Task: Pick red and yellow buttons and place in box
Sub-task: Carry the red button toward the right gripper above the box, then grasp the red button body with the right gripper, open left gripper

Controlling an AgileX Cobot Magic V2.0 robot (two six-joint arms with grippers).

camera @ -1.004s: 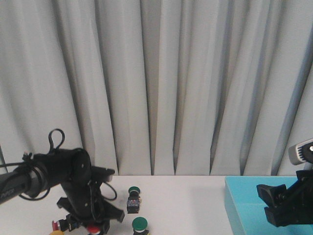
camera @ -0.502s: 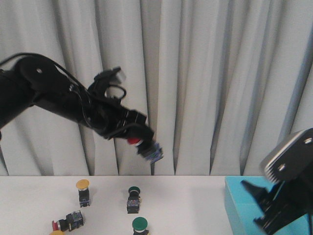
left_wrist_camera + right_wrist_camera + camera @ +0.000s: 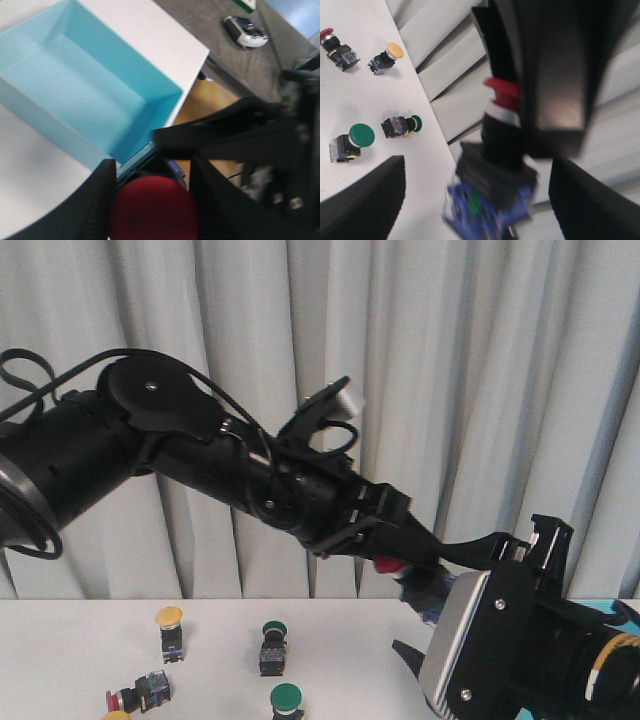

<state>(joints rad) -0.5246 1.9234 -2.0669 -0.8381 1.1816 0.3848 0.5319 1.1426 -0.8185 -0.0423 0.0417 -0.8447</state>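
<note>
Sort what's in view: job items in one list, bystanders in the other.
Job: red button held in the left gripper; yellow button; red button on the table; turquoise box.
Bystanders: two green buttons; curtain.

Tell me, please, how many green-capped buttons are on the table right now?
2. One upright green button stands mid-table, right of the yellow button; a larger-looking green button sits nearer the camera, just below it. Others may be hidden behind the arms.

Left tool [image 3: 405,558] raised, clamped; right tool [image 3: 470,200] spread.
</note>
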